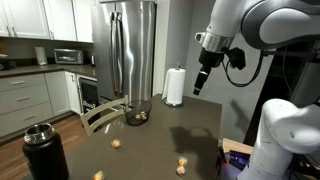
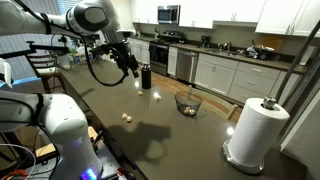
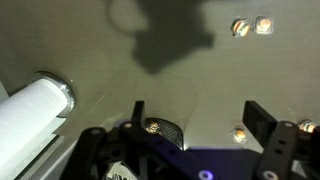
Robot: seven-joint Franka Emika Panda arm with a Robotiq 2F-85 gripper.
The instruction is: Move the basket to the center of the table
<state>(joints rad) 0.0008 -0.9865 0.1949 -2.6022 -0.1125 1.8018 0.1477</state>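
**Claw up high, basket by the edge**

The claw [image 1: 205,78] hangs high over the brown desk [image 1: 190,125] and holds nothing. Only the wrist view shows its fingers [image 3: 262,125] spread wide apart. That view has the basket in it. Both exterior views show the basket [image 2: 187,103] sitting near the desk's edge, well apart from the claw. The black thermos [image 1: 45,152] shows there too.

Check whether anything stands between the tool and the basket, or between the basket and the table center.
Nothing visible blocks the tool from the basket; it hangs open above the table. Small tan pieces lie scattered mid-table, so a slide might hit them. The thermos stands off the path.
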